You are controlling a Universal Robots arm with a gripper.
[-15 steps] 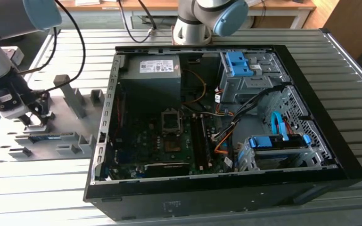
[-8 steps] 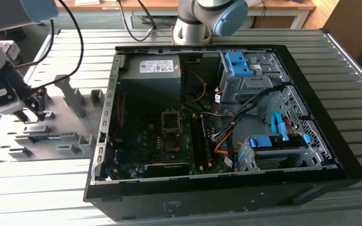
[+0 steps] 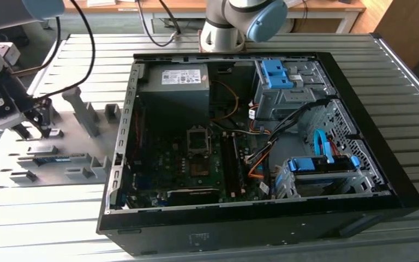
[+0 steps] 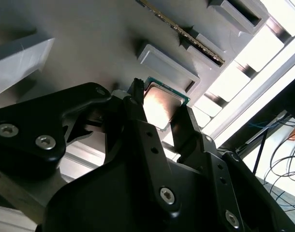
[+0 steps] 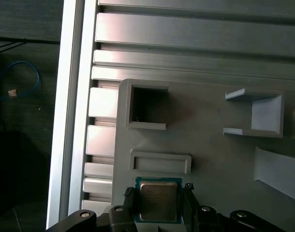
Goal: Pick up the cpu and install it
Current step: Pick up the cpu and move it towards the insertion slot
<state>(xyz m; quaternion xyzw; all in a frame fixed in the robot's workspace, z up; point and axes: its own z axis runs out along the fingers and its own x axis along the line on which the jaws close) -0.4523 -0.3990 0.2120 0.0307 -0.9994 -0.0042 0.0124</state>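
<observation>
Pinching the cpu [image 5: 158, 201] by two opposite edges, jaws closed on it over the grey tray [image 5: 210, 159].

Slatted table [image 3: 406, 109] under case [image 3: 195, 237] and fixture plate [image 3: 64, 188]

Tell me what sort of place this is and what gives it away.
Likely a robotics lab bench for computer assembly: an open computer case lies on a slatted metal table, a grey fixture plate with part holders sits beside it, and the gripper grips the cpu over that plate.
</observation>
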